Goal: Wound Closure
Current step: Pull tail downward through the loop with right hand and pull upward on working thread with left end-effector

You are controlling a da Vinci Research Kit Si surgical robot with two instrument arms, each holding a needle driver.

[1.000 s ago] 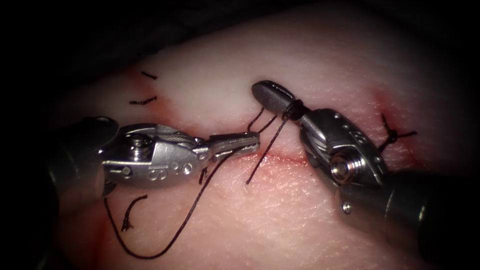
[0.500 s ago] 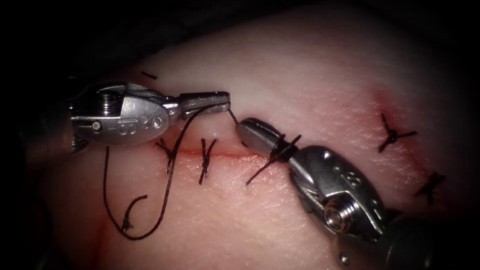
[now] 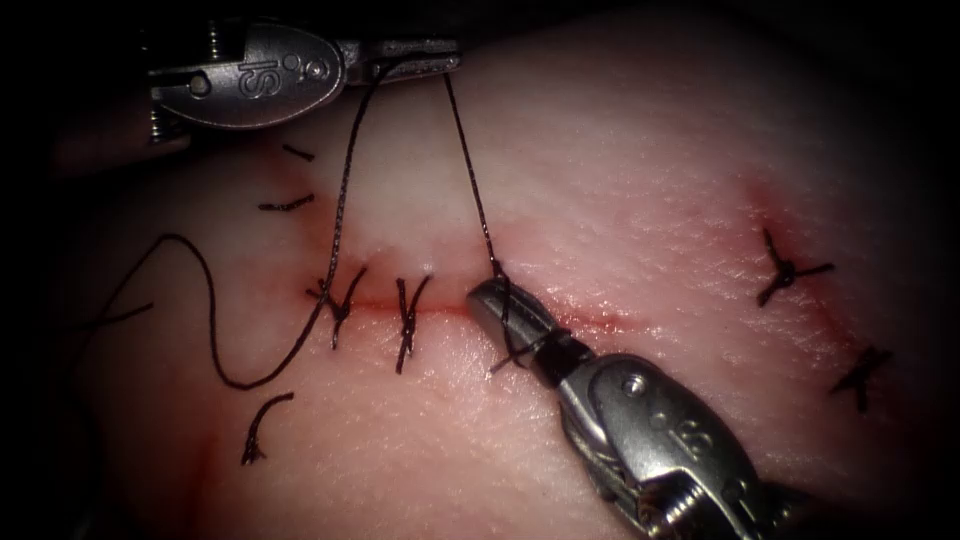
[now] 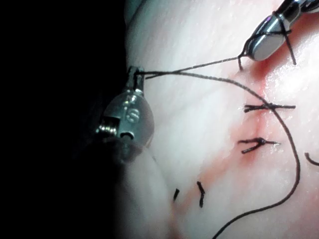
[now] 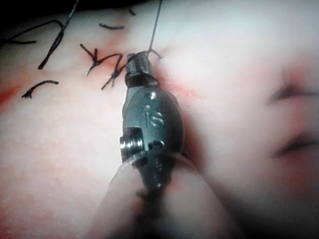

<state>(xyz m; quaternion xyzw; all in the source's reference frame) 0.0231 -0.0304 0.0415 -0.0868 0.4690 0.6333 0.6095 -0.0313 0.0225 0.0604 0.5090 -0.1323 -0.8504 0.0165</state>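
Thread drawn taut between the two tools over the cut.
Nearest, the right tool (image 3: 500, 315) lies on the cut (image 3: 590, 320) in the tissue (image 3: 650, 180), jaws closed, thread (image 3: 470, 170) wound around them. Beyond lie two stitches (image 3: 405, 320). Farthest, the left tool (image 3: 420, 58), jaws closed, grips the thread, which trails in a slack loop left of the cut.
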